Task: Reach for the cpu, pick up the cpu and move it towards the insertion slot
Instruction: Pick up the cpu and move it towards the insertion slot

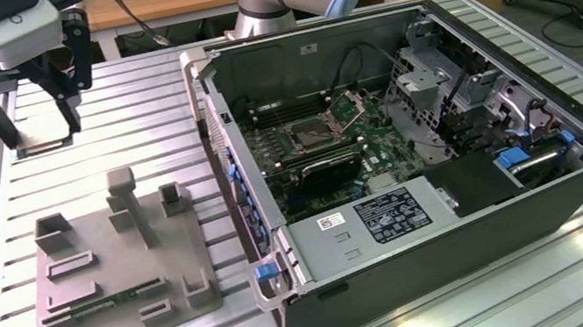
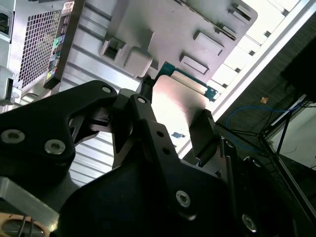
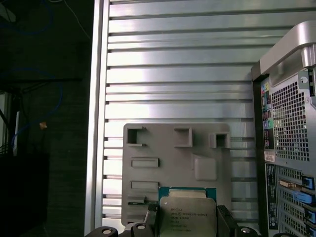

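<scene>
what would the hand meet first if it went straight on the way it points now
Probably the grey tray: the hand points down, holding the cpu. Depth is unclear.

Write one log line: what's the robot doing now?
stage: holding | end effector: shut on cpu | place: over grey tray | insertion slot: not reached

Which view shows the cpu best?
The first wrist view: the cpu faces the camera, metal top plain, between the fingers. The second wrist view catches it glare-washed, green edge showing. In the exterior view it is too small to tell at the gripper.
</scene>
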{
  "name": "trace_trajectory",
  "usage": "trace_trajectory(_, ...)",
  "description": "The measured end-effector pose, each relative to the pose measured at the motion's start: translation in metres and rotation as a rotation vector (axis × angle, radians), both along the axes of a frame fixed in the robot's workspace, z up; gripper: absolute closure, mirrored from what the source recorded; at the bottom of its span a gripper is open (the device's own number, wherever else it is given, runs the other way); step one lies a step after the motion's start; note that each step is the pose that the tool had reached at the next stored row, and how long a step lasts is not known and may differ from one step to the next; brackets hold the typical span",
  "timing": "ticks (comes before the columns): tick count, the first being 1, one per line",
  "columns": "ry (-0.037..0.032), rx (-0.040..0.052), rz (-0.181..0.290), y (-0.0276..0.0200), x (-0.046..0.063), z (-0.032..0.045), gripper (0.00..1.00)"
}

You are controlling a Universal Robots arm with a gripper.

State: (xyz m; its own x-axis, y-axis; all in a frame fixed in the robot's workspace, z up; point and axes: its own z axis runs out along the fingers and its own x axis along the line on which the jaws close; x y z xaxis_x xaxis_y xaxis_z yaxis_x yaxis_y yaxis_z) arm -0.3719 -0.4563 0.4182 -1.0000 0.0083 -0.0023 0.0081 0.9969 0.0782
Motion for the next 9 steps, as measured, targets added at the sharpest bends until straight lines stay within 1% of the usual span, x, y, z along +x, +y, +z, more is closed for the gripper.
trace_trajectory(9, 0.0, 0.0, 0.0, 0.0, 0.0065, -0.0003, 0.46)
